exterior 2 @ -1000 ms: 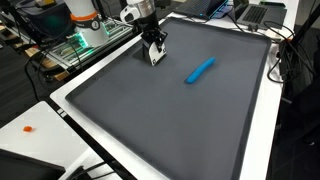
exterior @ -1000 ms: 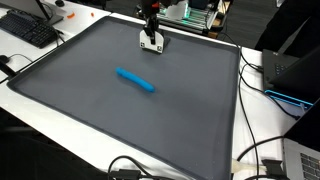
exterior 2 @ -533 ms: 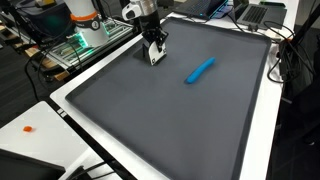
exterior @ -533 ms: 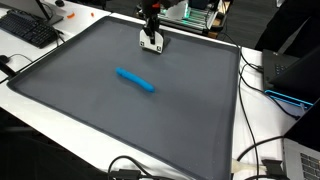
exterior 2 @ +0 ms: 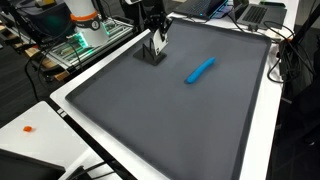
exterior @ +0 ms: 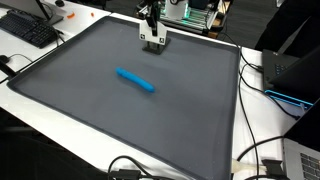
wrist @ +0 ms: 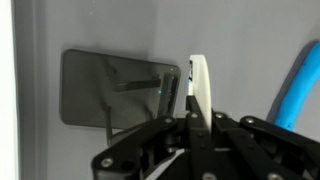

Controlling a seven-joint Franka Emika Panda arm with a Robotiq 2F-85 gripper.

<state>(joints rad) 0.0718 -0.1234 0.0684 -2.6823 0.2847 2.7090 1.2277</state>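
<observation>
One blue cylinder (exterior: 135,80) | long axis diagonal on mat (exterior: 80,110) | gripper (exterior: 152,44) clenched, holding white plate, well apart

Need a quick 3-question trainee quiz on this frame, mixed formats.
1. True or false: the claw holds the blue cylinder.
2. What does the blue cylinder lie on? A) grey mat B) plate C) cardboard box
3. Fill in: in the wrist view the blue cylinder shows at the ___ edge of the picture.
Key: 1 false, the two are well apart; 2 A; 3 right.
</observation>
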